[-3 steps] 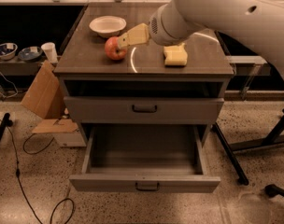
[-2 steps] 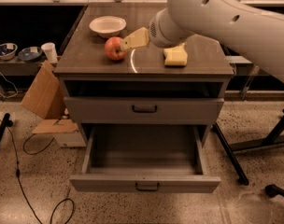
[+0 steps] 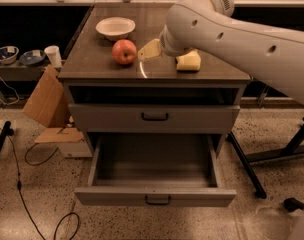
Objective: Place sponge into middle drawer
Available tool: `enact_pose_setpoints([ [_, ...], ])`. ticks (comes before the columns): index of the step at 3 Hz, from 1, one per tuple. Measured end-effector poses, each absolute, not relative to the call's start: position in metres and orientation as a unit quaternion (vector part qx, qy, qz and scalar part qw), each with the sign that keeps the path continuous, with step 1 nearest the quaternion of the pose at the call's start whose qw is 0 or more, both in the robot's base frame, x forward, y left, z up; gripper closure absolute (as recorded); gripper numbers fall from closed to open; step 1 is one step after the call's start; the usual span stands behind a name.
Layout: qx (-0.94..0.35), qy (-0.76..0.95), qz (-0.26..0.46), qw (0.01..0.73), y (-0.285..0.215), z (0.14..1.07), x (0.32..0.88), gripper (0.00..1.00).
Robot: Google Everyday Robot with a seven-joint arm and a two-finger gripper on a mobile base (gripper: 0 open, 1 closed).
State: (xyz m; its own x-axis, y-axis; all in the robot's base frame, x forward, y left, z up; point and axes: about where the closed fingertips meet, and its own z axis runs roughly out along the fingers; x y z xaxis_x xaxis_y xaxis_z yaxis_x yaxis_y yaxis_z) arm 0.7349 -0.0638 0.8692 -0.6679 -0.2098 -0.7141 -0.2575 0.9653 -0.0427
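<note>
- My gripper (image 3: 149,50) hovers near the worktop's (image 3: 97,64) front edge, between apple (image 3: 124,51) and sponge (image 3: 188,61); I cannot tell its jaw state.
- The sponge lies ungrasped toward the front-right corner; the middle drawer (image 3: 152,159) stands open below, ready to receive it.

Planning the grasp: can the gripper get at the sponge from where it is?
Probably yes. The gripper is over the cabinet top, just left of the sponge, with nothing between them; the apple sits on its other side.
</note>
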Motion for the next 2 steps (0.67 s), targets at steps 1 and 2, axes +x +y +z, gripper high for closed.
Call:
enact_pose_setpoints([
  [1, -0.125, 0.915, -0.012, 0.384, -0.079, 0.853, 0.756, 0.00],
  [2, -0.120, 0.918, -0.050, 0.375, -0.095, 0.835, 0.774, 0.00],
])
